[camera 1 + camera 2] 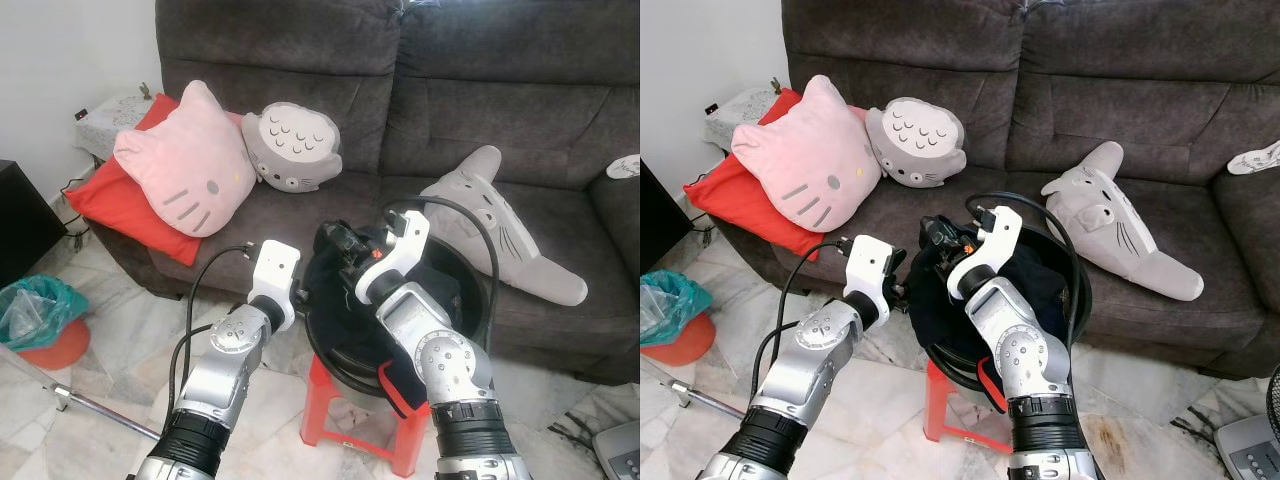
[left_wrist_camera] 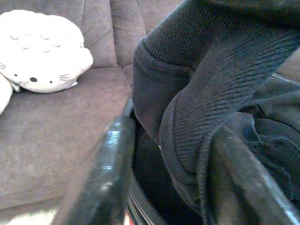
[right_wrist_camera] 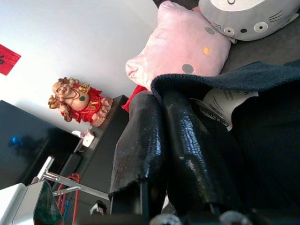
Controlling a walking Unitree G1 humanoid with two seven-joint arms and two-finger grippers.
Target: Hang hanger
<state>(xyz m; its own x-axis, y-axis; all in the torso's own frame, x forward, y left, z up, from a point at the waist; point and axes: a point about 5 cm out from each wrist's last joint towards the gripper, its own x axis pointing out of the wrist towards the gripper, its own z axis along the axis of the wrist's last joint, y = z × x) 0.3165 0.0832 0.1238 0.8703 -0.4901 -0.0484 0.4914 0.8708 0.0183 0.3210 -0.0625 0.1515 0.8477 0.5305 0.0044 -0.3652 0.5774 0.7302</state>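
One step in hand: by my judgement, lifting the dark garment (image 2: 211, 79) clear of the tub (image 1: 325, 360) before any hanging. Raise slowly and straight up, so the folds slide off the rim rather than tip the tub off its red stool (image 1: 325, 410).
Sofa (image 1: 300, 60): grey, behind the tub, with plush cushions on the seat, well apart from the work.
Tub: black and round, on the stool just before the sofa, heaped with dark cloth.
Garment: a dark knit with a ribbed weave and thick, soft folds. It is likely to sag and stretch when lifted, and it spills over the tub's near rim.
Left end effector (image 2: 171, 131): at the tub's left rim, fingers spread apart, with a fold of the knit hanging between them and over one finger — not pinched. Close it on a thick fold before pulling.
Right end effector (image 3: 159, 101): raised above the heap, fingers pressed together. Whether cloth is caught between them I cannot tell.
Tag (image 3: 220, 105): white, at the collar, just beside the right fingers — a fair guide to the neck.
Hanger: I cannot tell where it lies; it may be buried in the cloth.
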